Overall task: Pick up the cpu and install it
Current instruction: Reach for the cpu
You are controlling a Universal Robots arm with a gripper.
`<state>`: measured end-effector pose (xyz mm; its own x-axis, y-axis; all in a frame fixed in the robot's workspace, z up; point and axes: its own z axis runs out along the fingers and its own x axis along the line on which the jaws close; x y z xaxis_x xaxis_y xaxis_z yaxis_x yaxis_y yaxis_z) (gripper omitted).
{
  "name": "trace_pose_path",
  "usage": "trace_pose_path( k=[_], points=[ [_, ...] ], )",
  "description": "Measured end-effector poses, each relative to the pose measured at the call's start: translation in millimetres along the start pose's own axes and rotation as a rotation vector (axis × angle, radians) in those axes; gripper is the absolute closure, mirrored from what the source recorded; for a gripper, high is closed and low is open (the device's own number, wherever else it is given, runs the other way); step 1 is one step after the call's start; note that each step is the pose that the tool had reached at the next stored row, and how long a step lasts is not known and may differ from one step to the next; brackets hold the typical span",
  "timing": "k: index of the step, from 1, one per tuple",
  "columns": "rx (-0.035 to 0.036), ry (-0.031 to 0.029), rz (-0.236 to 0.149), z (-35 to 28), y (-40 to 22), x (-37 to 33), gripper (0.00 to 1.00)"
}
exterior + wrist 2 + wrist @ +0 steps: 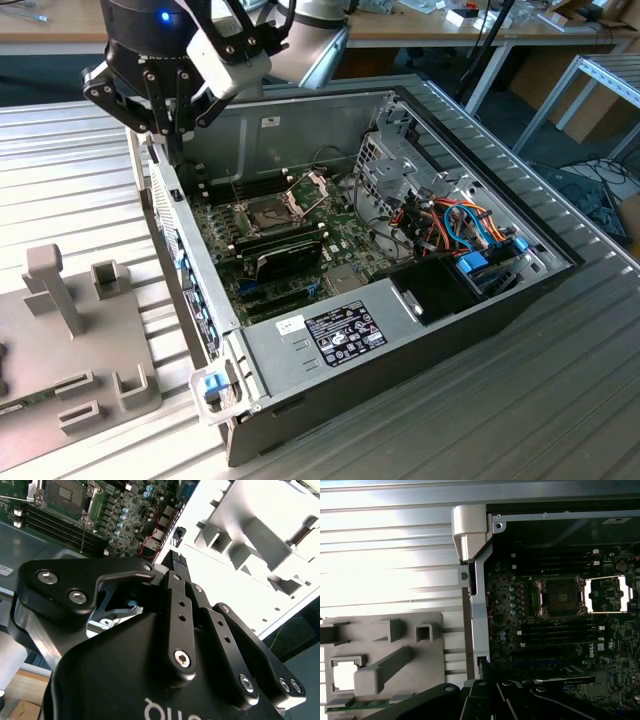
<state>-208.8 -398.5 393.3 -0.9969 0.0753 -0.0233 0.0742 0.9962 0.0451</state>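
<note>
Zero steps done: by my reading, neither the pick-up nor the install has happened yet.
Socket: the socket (560, 597) on the motherboard (300, 245) sits dark and bare, with no silver top in it. Its hinged frame (607, 595) is flipped back and lies open right beside it.
Cpu: best guess, the cpu (342, 676) is that pale square lying flat in a pocket of the grey fixture (427, 680), outside the case. It's washed out by glare, so I won't swear to it.
Gripper: the gripper (175, 155) hangs over the case wall (477, 605) on the exterior view's left, between the fixture and the board. It is well apart from both the pocket and the socket.
Jaws: pressed together as far as I can see. In the exterior view they run down to one narrow tip, with nothing caught between them.
Contact: the tip looks close above the wall's rim, but I can't tell from here whether it touches the metal.
Left to do: all of it, grasp and seating alike, judging by the bare socket.
</note>
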Motion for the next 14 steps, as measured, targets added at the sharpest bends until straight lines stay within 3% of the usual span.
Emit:
trace_pose_path(
  k=[14],
  points=[
    [0.0000,0.0000,0.000,-0.2,-0.7,10.0,0.89]
  ],
)
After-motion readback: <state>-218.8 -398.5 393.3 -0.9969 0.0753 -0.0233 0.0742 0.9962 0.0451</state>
